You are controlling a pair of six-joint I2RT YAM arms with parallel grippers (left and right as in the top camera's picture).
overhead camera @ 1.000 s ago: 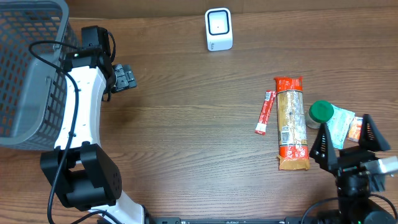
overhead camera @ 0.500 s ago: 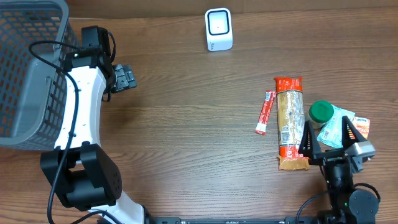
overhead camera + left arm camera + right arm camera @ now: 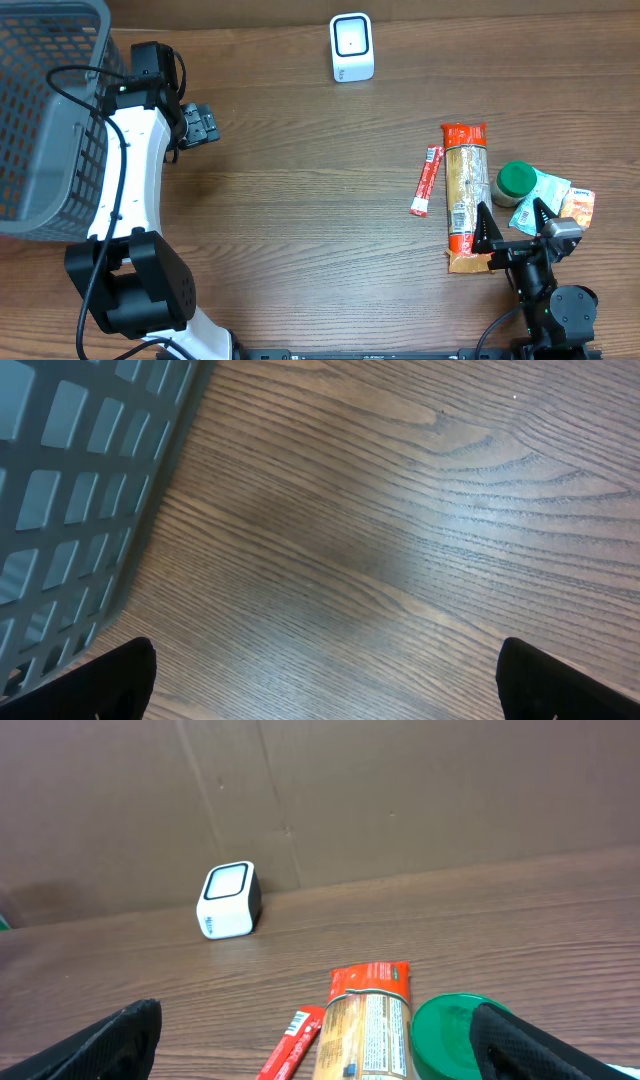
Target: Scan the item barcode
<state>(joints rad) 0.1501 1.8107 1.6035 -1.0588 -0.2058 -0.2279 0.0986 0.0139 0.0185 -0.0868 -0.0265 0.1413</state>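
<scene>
A white barcode scanner (image 3: 352, 47) stands at the table's far edge, also seen in the right wrist view (image 3: 229, 900). At the right lie a long orange-and-red package (image 3: 469, 195) (image 3: 368, 1020), a thin red sachet (image 3: 426, 181) (image 3: 292, 1045), a green-lidded jar (image 3: 516, 180) (image 3: 455, 1035), a teal packet (image 3: 548, 192) and an orange packet (image 3: 578, 205). My right gripper (image 3: 512, 225) (image 3: 318, 1040) is open, near the package's near end and the jar, holding nothing. Far left, beside the basket, my left gripper (image 3: 200, 125) (image 3: 325, 690) is open over bare wood.
A grey mesh basket (image 3: 40, 110) (image 3: 70, 490) fills the far-left corner. A brown cardboard wall (image 3: 400, 790) rises behind the scanner. Bare wooden tabletop (image 3: 300, 200) spans the middle.
My right gripper has moved left, from beyond the packets to near the long package's near end, beside the jar. The left arm and all items have stayed put.
</scene>
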